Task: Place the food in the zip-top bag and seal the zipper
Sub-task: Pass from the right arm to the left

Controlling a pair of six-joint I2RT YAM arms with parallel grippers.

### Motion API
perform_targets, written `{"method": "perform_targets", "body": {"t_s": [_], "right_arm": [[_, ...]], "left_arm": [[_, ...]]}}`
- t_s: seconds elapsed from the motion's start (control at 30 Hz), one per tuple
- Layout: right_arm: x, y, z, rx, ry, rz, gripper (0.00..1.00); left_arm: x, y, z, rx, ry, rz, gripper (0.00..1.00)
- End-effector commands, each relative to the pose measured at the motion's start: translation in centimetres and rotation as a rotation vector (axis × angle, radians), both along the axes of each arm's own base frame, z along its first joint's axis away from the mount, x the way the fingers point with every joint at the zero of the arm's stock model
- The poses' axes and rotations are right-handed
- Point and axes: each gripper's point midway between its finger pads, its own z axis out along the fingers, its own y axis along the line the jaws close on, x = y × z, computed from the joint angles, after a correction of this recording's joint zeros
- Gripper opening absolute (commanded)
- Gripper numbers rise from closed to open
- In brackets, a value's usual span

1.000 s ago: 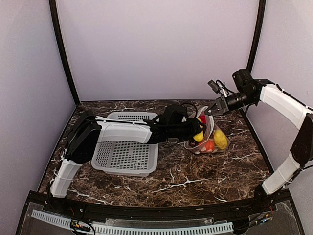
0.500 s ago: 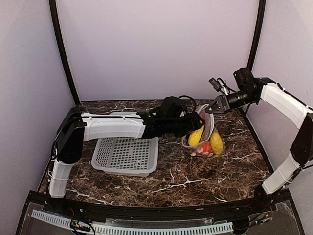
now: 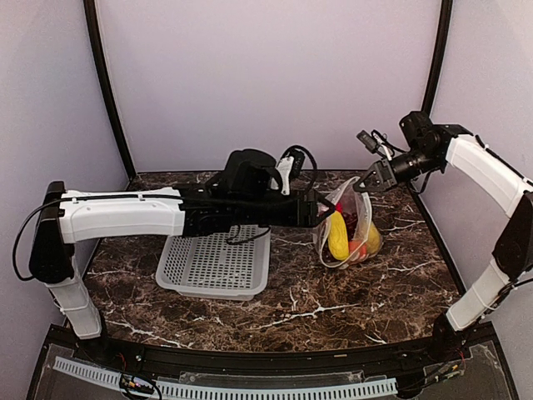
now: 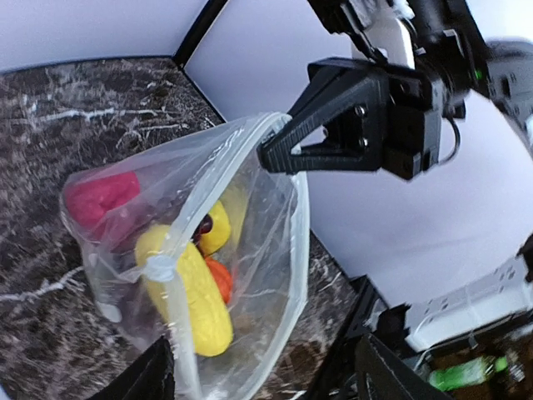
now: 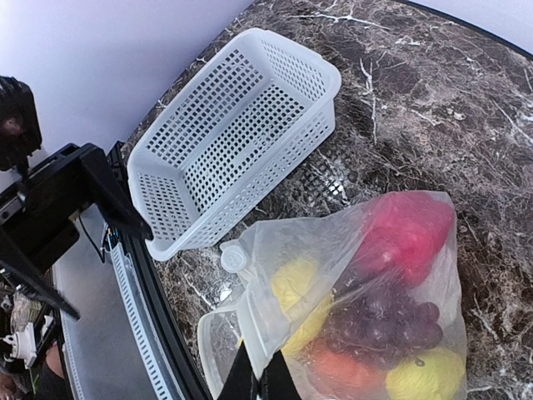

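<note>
The clear zip-top bag (image 3: 350, 227) hangs open on the marble top, right of centre. My right gripper (image 3: 366, 185) is shut on its upper rim, its fingertips (image 5: 258, 377) pinching the plastic edge. Inside lies the food: a red pepper (image 5: 405, 232), dark grapes (image 5: 385, 321), an orange piece (image 4: 219, 280) and a long yellow piece (image 4: 198, 293). The zipper (image 4: 297, 237) runs round the gaping mouth. My left gripper (image 4: 266, 385) is open just in front of the mouth, the bag's lower rim lying between its spread fingers, which hold nothing.
A grey perforated basket (image 3: 218, 262) stands left of the bag, under my outstretched left forearm (image 3: 125, 212). Black frame posts and lilac walls close in the back and both sides.
The left jaws widened and let go of the long yellow piece, which now stands inside the bag. The left arm rose and drew back a little. The right gripper kept its pinch on the rim.
</note>
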Motion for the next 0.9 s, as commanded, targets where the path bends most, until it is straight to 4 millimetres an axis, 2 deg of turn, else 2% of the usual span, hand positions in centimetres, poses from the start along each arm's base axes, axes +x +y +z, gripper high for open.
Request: {"method": "perform_targets", "body": {"t_s": [0.0, 0.03, 0.07, 0.1, 0.17, 0.37, 0.43, 0.53, 0.73, 0.87], "right_arm": [[-1.9, 0.1, 2.7, 0.018, -0.087, 0.107, 0.00], [-2.3, 0.0, 2.8, 0.018, -0.092, 0.122, 0.00], [-2.6, 0.0, 2.8, 0.018, -0.092, 0.133, 0.00], [-2.9, 0.1, 2.8, 0.020, -0.092, 0.146, 0.00], [-3.4, 0.1, 2.8, 0.023, -0.082, 0.161, 0.00], [-5.1, 0.5, 3.1, 0.047, -0.080, 0.211, 0.00], [-5.5, 0.6, 3.0, 0.048, -0.079, 0.223, 0.00], [-6.2, 0.8, 2.6, 0.052, -0.063, 0.245, 0.00], [-6.8, 1.3, 2.3, 0.061, -0.039, 0.272, 0.00], [-7.0, 1.6, 2.0, 0.062, -0.023, 0.283, 0.00]], "left_arm": [[-1.8, 4.8, -0.8, 0.185, -0.322, -0.094, 0.73], [-2.4, 6.2, -1.7, 0.247, -0.416, -0.126, 0.72], [-2.3, 6.6, -1.6, 0.279, -0.519, -0.146, 0.72], [-2.7, 7.4, -2.3, 0.305, -0.553, -0.159, 0.71], [-3.0, 7.5, -2.7, 0.354, -0.656, -0.213, 0.68], [-3.5, 5.3, -4.1, 0.462, -0.835, -0.326, 0.52], [-3.5, 4.7, -4.2, 0.470, -0.886, -0.333, 0.50], [-3.3, 3.6, -4.2, 0.461, -0.928, -0.344, 0.50], [-1.4, 1.7, -5.5, 0.505, -0.963, -0.306, 0.56], [-0.2, 0.6, -6.1, 0.531, -0.990, -0.281, 0.57]]}}
